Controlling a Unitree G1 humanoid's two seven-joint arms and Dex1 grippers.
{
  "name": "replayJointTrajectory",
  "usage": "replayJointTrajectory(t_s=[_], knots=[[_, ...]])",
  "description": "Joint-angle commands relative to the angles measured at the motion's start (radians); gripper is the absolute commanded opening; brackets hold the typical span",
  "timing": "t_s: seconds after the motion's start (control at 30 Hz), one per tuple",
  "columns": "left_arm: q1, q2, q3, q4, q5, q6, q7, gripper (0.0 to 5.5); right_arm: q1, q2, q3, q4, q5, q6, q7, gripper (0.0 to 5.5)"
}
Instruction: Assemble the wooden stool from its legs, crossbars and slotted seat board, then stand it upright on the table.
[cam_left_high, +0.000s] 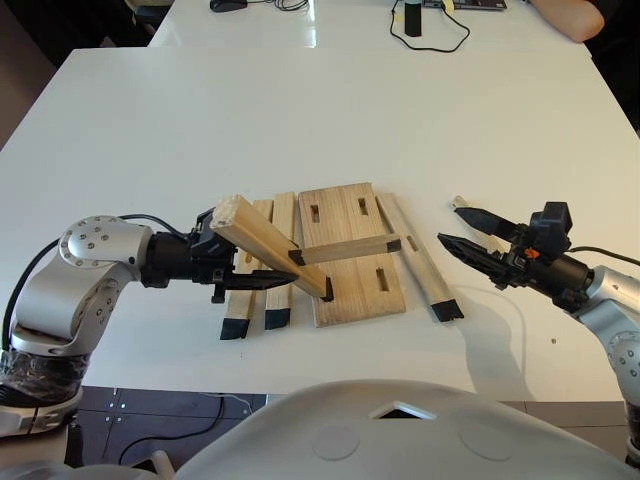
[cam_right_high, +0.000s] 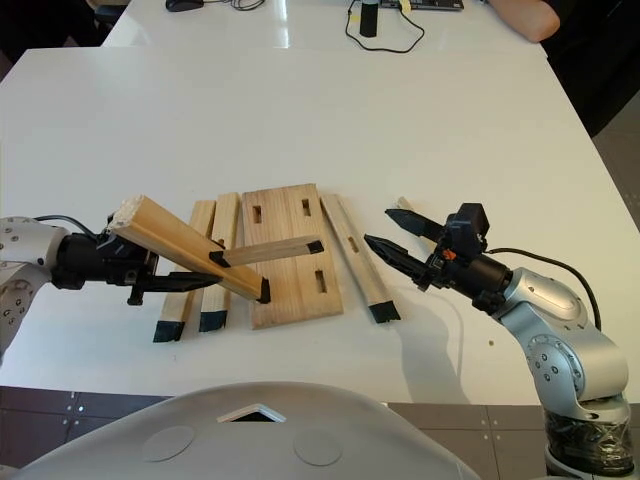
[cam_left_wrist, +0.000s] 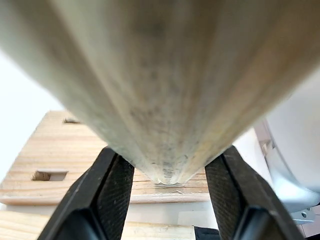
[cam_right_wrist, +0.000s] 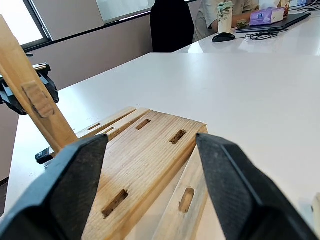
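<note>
On the white table (cam_left_high: 200, 120), mid-way between the two arms, the pale wooden slotted seat board (cam_left_high: 338, 225) lay flat. Just left of it two light wooden legs with black-tipped near ends (cam_left_high: 237, 315) (cam_left_high: 279, 305) lay side by side, running near to far. A third such leg (cam_left_high: 420, 260) lay just right of the board.

The left gripper (cam_left_high: 260, 280) was clamped on a fourth wooden leg (cam_left_high: 270, 245), held tilted above the two lying legs. Its raw end was raised to the left and its black-tipped end was low over the board's near left edge. Whether that tip touched the board could not be told. A thin wooden crossbar with a dark end (cam_left_high: 350, 249) stuck out from this leg to the right and crossed over the board's middle, hiding part of it.

The right gripper (cam_left_high: 450, 223) hovered right of the third leg, near but apart from it, with its black fingers spread wide and nothing between them.

Far across the table lay a looped black cable (cam_left_high: 430, 35), a dark bottle (cam_left_high: 411, 15) and a black mouse (cam_left_high: 228, 5).
</note>
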Motion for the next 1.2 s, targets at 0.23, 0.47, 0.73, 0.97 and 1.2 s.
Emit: replayJointTrajectory(t_s=[0.23,0.47,0.73,0.97,1.2], knots=[[0.047,0.039,-0.135,0.024,0.256,-0.225,-0.004,2.04,0.011,0.025,0.019,0.001,-0.039,-0.033,-0.017,3.23],[0.020,0.013,-0.215,0.080,0.280,-0.231,0.027,2.04,-0.003,0.038,0.034,0.013,-0.052,-0.035,-0.021,3.23],[-0.101,-0.027,-0.304,0.171,0.311,-0.208,0.073,2.04,-0.023,0.050,0.063,0.041,-0.083,-0.049,-0.027,3.23],[-0.151,-0.023,-0.323,0.189,0.341,-0.212,0.120,2.04,-0.022,0.068,0.074,0.061,-0.103,-0.064,-0.036,3.23],[-0.109,0.011,-0.240,0.112,0.300,-0.170,0.142,3.11,0.001,0.082,0.067,0.067,-0.112,-0.084,-0.042,3.23]])
